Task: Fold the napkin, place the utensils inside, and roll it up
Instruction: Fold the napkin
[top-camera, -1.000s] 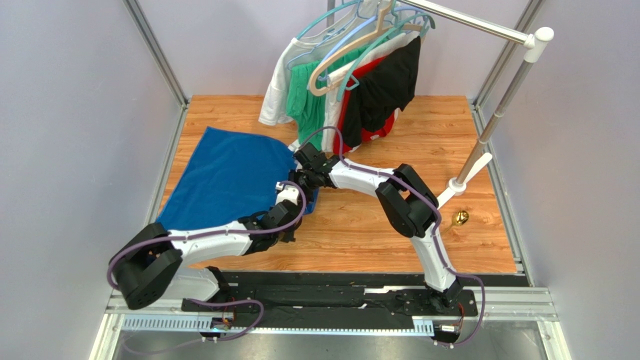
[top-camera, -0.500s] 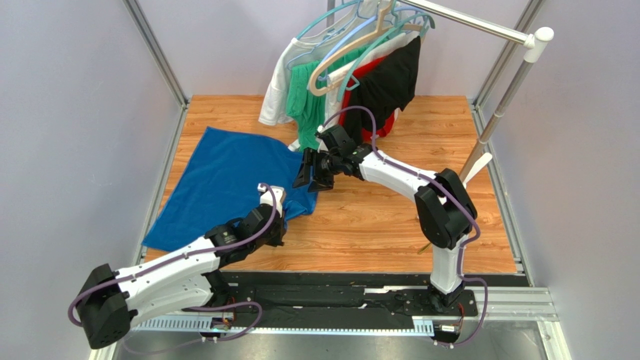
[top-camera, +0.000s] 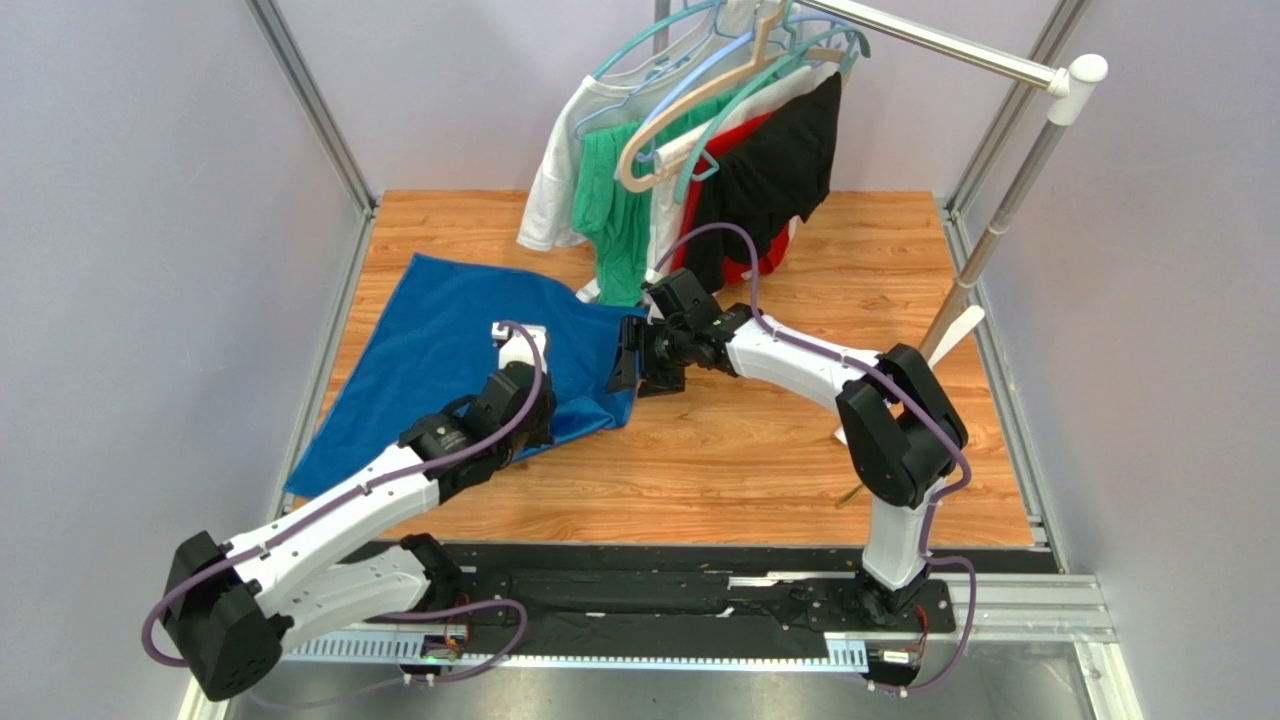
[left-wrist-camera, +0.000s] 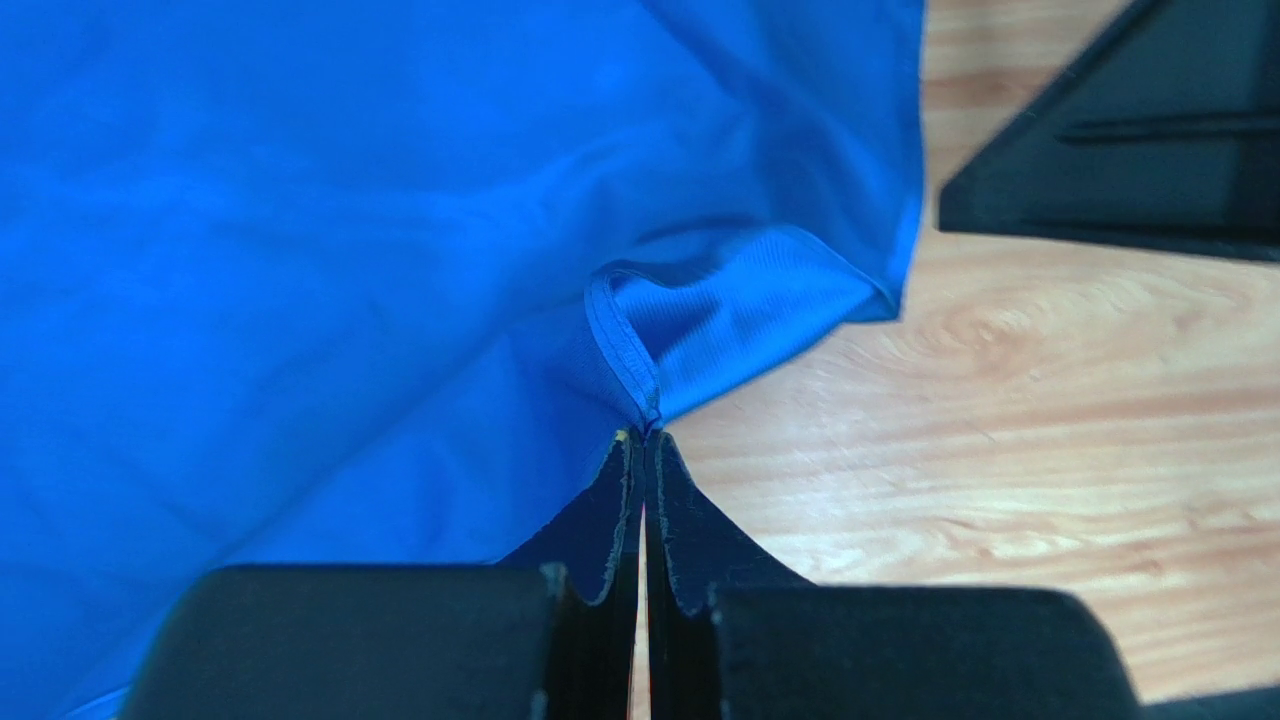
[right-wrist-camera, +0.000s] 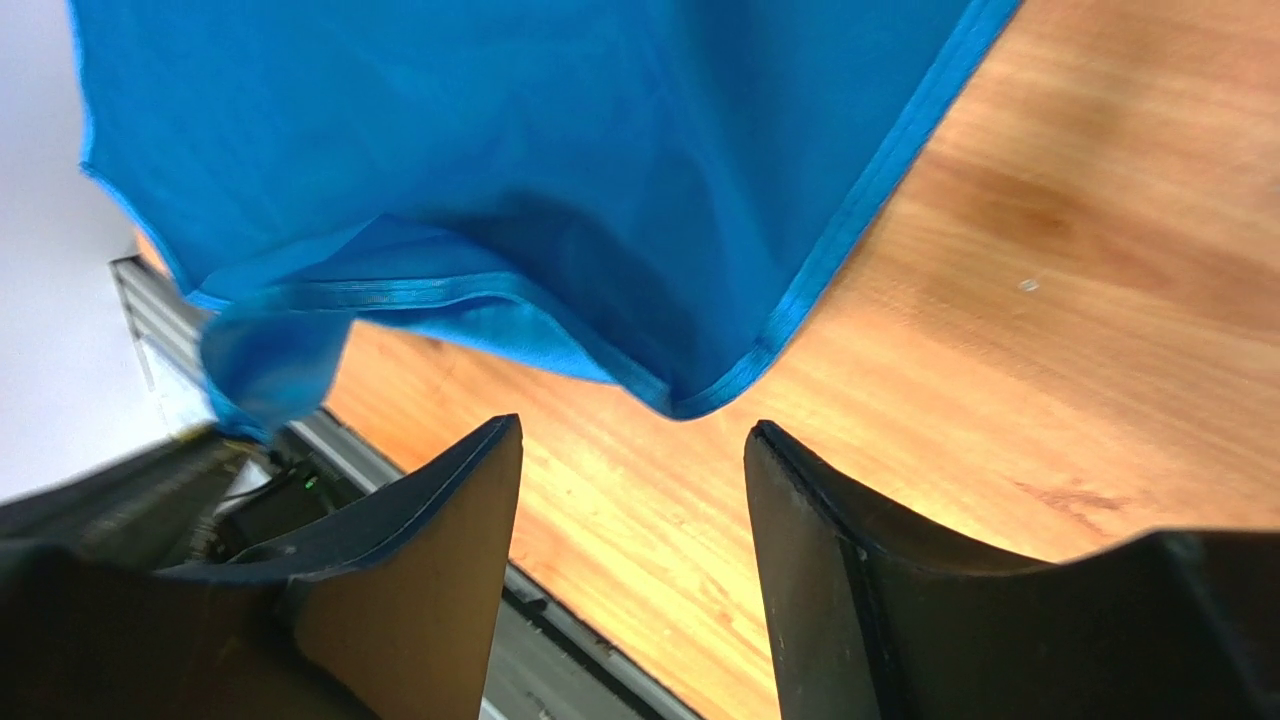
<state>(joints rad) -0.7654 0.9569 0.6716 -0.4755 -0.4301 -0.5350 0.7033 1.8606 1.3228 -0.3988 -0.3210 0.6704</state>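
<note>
Right gripper (right-wrist-camera: 631, 438) has opened, freeing the napkin (top-camera: 428, 338).

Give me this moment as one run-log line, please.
left gripper: shut on napkin edge | right gripper: open, empty, by napkin corner | napkin: mostly spread on table

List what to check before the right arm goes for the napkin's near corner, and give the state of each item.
1. Grip: left gripper pinches the napkin at its hem: ok.
2. Readiness: right gripper open, nothing between its fingers: ok.
3. Aim: a napkin corner lies just ahead of the right gripper's gap: ok.
4. Cloth flat: not ok, the edge is folded over beside the left gripper.
5. Clearance from the hanging clothes behind the right arm: cannot tell.
6. Utensils within reach: cannot tell, none clearly in view.
</note>
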